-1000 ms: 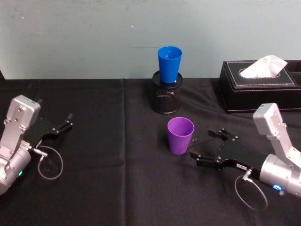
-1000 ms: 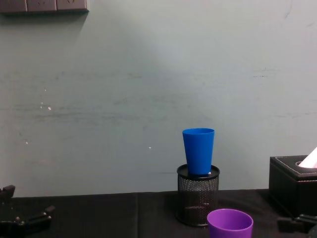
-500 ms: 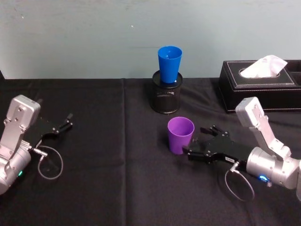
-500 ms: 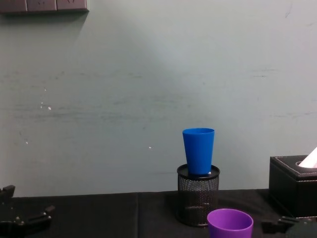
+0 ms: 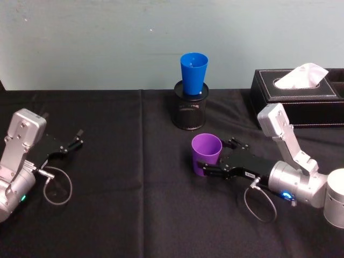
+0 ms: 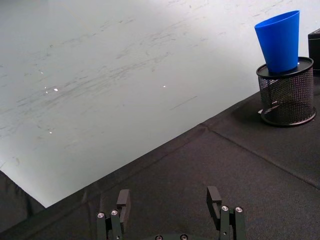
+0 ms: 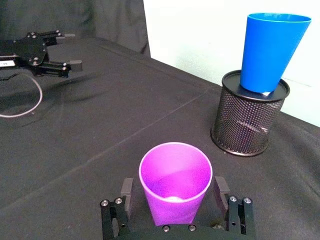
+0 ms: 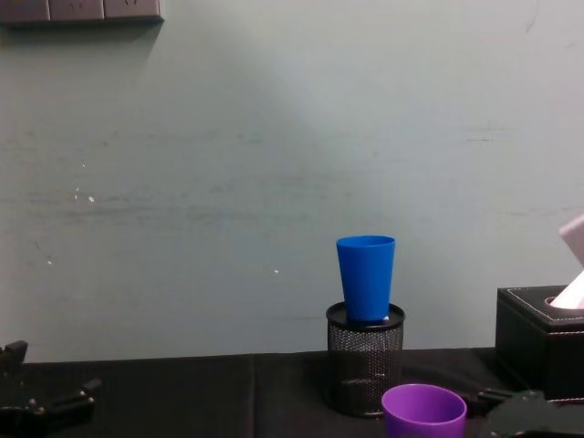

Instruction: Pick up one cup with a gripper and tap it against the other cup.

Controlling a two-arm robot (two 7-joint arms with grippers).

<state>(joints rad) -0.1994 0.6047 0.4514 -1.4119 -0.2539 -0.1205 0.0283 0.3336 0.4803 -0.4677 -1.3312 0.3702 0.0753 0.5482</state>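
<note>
As it stands upright, purple cup (image 5: 207,151) inside right gripper (image 7: 173,189), jaws spread

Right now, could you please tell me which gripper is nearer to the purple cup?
Right. The right gripper straddles the purple cup, with one open finger on each side, not yet clamped. The left gripper rests open, far off to the cup's left.

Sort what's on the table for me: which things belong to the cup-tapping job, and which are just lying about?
Job in hand:
purple tapered plastic cup
right gripper, open around that cup
blue tapered plastic cup

Lying about:
black wire-mesh holder, under the blue cup
black tissue box
left gripper, parked open on the left
</note>
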